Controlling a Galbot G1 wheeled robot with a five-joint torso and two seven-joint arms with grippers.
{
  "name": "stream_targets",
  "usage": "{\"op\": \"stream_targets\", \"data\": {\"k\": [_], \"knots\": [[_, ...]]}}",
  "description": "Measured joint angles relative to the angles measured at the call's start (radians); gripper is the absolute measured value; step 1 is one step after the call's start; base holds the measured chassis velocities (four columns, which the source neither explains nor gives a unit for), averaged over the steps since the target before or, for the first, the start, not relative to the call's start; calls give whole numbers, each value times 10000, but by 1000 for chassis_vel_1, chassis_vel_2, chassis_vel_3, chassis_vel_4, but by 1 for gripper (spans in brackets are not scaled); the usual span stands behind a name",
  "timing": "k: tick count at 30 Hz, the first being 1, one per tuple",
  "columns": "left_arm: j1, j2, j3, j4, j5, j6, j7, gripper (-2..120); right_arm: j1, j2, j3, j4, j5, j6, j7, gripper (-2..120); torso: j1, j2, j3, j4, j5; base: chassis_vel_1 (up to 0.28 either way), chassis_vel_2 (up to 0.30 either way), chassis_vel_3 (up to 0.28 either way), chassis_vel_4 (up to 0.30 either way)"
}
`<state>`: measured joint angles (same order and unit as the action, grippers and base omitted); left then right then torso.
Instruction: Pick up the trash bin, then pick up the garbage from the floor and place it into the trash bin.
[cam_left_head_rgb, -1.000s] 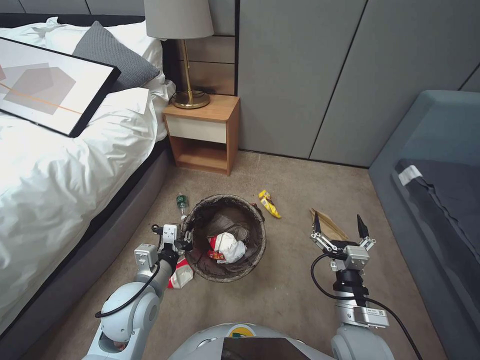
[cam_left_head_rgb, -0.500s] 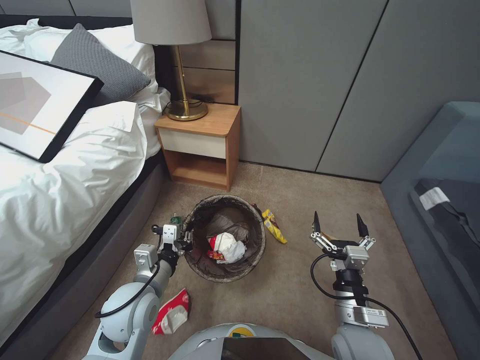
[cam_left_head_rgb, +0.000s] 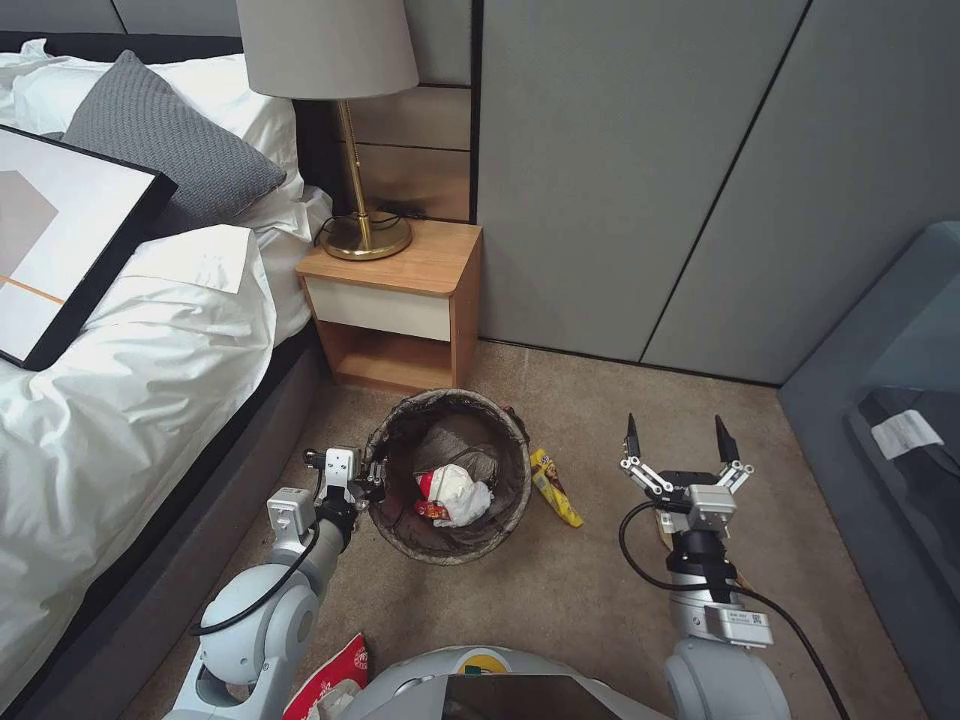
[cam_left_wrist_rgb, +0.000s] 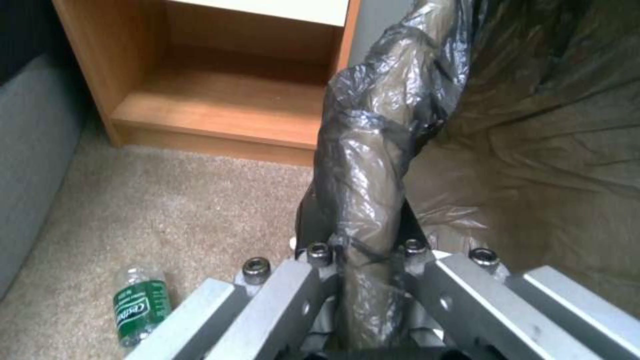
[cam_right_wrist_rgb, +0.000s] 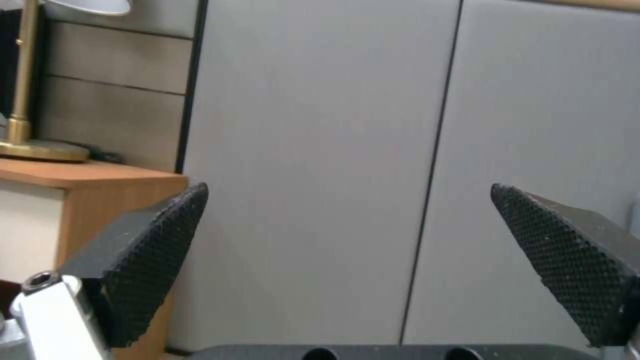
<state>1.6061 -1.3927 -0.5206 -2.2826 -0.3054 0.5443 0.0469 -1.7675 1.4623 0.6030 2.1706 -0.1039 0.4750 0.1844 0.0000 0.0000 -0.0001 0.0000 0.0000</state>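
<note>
Thin dark plastic film wraps the rim of the bin (cam_left_head_rgb: 447, 476), and the left gripper (cam_left_head_rgb: 372, 482) is clamped on that rim at the bin's nine o'clock side; the left wrist view shows the bag-covered edge (cam_left_wrist_rgb: 365, 200) pinched between the metal fingers (cam_left_wrist_rgb: 280, 295). The bin sits in the middle of the head view, in front of the nightstand (cam_left_head_rgb: 395, 300), with a white tissue wad (cam_left_head_rgb: 460, 494) and a red scrap already inside. It looks light and fairly stiff, but the liner is slippery and can slide on the plastic wall, so a firm bite well down over the rim seems wise.

The right gripper (cam_left_head_rgb: 675, 445) hangs at the bin's three o'clock, its fingers spread wide and holding nothing. Between it and the bin, at about four o'clock from the bin, lies a yellow wrapper (cam_left_head_rgb: 555, 487) on the carpet (cam_left_head_rgb: 560, 590): flat, crinkly and nearly weightless, best pinched across its narrow width. A small green bottle (cam_left_wrist_rgb: 139, 306) lies on the carpet beside the bin's nine o'clock side; round and smooth, it would likely roll, so grip across its body. A red-and-white carton (cam_left_head_rgb: 330, 680) lies at seven o'clock, soft and crushable.
</note>
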Motion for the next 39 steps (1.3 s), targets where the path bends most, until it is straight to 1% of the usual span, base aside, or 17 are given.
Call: {"op": "stream_targets", "data": {"k": [7,10,11,13,14,15,17,19,21,23,24,25,27,28,31,37,39], "knots": [[3,0,-9,1,-3,1,1,0,219,-325,596,95,72,-633,-328,100,0,0,0,1,2,2,-3,-8,3],[2,-2,-8,9,-2,0,2,0,201,-710,1239,287,583,-1548,-1044,100,0,0,0,-1,2,0,0,0,0],[2,-2,-8,9,-2,0,2,0,201,-710,1239,287,583,-1548,-1044,100,0,0,0,-1,2,0,0,0,0],[-1,2,-22,25,-3,1,3,0,199,-1025,1729,435,944,-2353,-1492,100,0,0,0,-2,0,0,0,0,0],[-1,2,-22,25,-3,1,3,0,199,-1025,1729,435,944,-2353,-1492,100,0,0,0,-2,0,0,0,0,0],[-1,6,-31,32,-6,1,5,0,228,-1215,2009,496,1189,-2880,-1829,100,0,0,0,-1,1,0,0,0,0],[0,6,-34,35,-8,0,5,0,240,-1283,2106,511,1284,-3064,-1964,100,0,0,1,0,2,0,0,0,0],[0,8,-38,47,-14,0,7,0,320,-1581,2487,559,1726,-3956,-2660,100,0,0,0,0,1,0,0,0,0],[0,6,-38,64,-20,-3,10,0,468,-1970,2811,498,2186,-5328,-3309,100,0,0,0,-1,1,0,0,0,0],[-1,6,-37,69,-22,-5,12,0,505,-2064,2861,443,2238,-5615,-3420,100,0,0,0,0,1,0,0,0,0],[-6,6,-37,97,-27,-11,12,0,588,-2314,2997,178,2277,-6274,-3742,100,0,0,0,0,2,0,0,0,0],[-11,9,-35,108,-29,-16,13,0,624,-2486,3056,-49,2269,-6584,-3931,100,0,0,1,0,1,0,0,0,0],[-15,13,-33,120,-31,-21,13,0,659,-2636,3089,-274,2264,-6749,-4087,100,0,0,1,0,2,0,0,0,0],[-29,23,-24,133,-41,-26,17,0,737,-2922,3140,-837,2218,-6868,-4417,100,0,0,1,-1,2,0,0,0,0],[-64,36,-12,143,-57,-27,18,0,864,-3290,3173,-1732,2109,-6847,-4972,100,0,0,1,-1,3,0,0,0,0],[-79,53,-11,152,-76,-28,19,0,989,-3503,3111,-2645,2006,-6760,-5399,100,0,0,2,-1,0,0,0,0,0],[-69,64,-16,155,-81,-28,19,0,1146,-3552,3091,-3321,1778,-6534,-5767,100,0,0,2,-1,2,0,0,0,0]]}}
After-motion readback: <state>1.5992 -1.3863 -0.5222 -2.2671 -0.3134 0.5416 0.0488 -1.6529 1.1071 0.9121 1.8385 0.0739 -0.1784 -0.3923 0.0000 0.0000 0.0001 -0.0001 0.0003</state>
